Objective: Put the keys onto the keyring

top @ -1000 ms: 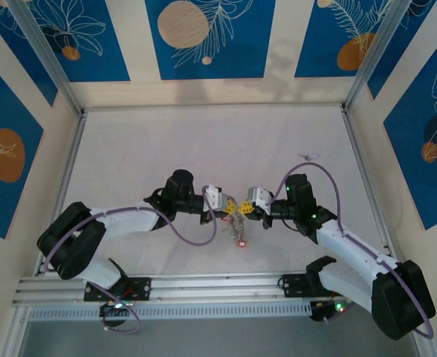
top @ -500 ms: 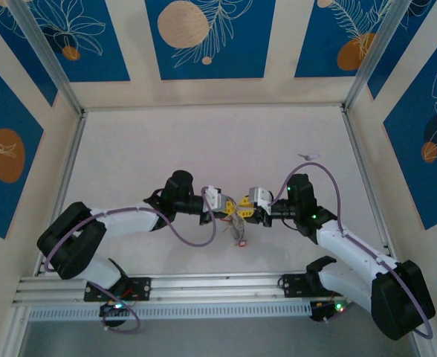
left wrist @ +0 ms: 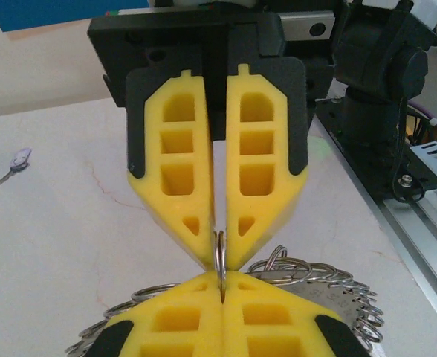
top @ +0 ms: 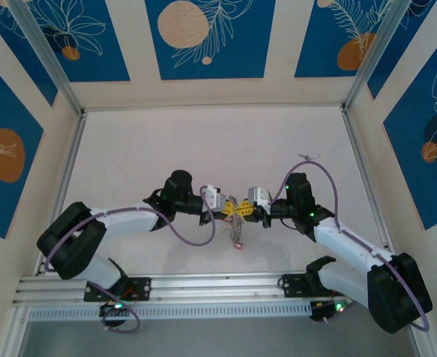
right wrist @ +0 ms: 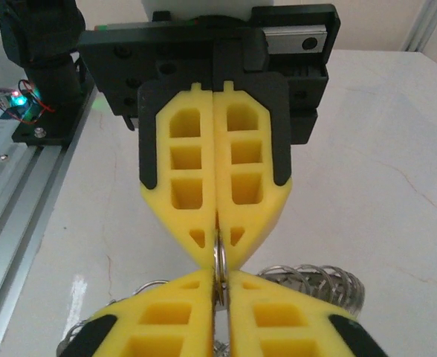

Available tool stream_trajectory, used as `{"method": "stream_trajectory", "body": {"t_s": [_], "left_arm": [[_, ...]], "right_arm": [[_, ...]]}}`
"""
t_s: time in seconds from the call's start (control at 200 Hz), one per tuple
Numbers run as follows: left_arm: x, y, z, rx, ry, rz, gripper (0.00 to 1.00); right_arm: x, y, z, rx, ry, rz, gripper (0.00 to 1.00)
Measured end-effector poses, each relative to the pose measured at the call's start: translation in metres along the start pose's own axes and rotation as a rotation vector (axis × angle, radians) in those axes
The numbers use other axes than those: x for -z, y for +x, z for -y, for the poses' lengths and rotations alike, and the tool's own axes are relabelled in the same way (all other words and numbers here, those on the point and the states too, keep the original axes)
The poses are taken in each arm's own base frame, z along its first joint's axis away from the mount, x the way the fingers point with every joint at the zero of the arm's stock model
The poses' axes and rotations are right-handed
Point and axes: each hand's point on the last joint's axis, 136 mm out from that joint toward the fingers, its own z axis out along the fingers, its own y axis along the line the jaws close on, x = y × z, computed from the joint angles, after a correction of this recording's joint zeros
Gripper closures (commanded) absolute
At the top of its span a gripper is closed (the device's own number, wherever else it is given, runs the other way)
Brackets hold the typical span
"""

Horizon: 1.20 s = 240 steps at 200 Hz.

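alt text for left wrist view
Two yellow-fingered grippers meet tip to tip, the left gripper from below and the right gripper from above, the left pinching a thin metal ring edge-on, the right slightly open around it. Beneath is the keyring, a bunch of wire loops, over a pale table.

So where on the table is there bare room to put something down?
Free: the far table between back wall and arms, apart from one small key far right. Crowded: the centre, where left gripper and right gripper meet on the keyring, keys hanging below.

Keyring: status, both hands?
Left hand shut and right hand slightly open around one thin metal ring, edge-on, tip to tip. Keyring loops bunched just beneath. One tagged key lying apart on the table.
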Motion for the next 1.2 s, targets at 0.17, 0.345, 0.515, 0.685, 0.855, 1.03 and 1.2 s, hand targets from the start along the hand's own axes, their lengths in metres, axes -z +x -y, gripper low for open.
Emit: {"method": "stream_trajectory", "body": {"t_s": [0.17,0.345,0.515,0.685,0.855,1.03,1.2], "left_arm": [[0.001,-0.001,-0.002,0.011,-0.007,0.004,0.88],[0.001,0.003,-0.006,0.004,-0.021,-0.033,0.83],[0.001,0.006,-0.009,-0.005,-0.029,-0.078,0.84],[0.0,0.005,-0.011,-0.015,-0.023,-0.106,0.85],[-0.002,0.007,-0.009,-0.024,-0.016,-0.127,1.0],[-0.002,0.007,-0.008,-0.041,-0.014,-0.124,1.0],[0.001,0.011,-0.007,-0.018,-0.016,-0.103,1.0]], "right_arm": [[-0.002,-0.002,0.003,0.011,0.002,0.008,1.0],[-0.003,0.004,0.005,0.018,0.025,-0.03,1.0],[-0.004,0.003,0.006,0.04,0.04,-0.1,1.0],[-0.004,-0.001,0.008,0.071,0.051,-0.173,1.0],[-0.004,0.002,0.008,0.081,0.056,-0.22,1.0],[-0.002,0.002,0.009,0.07,0.058,-0.209,0.76],[0.005,-0.004,0.011,0.053,0.064,-0.102,0.73]]}}
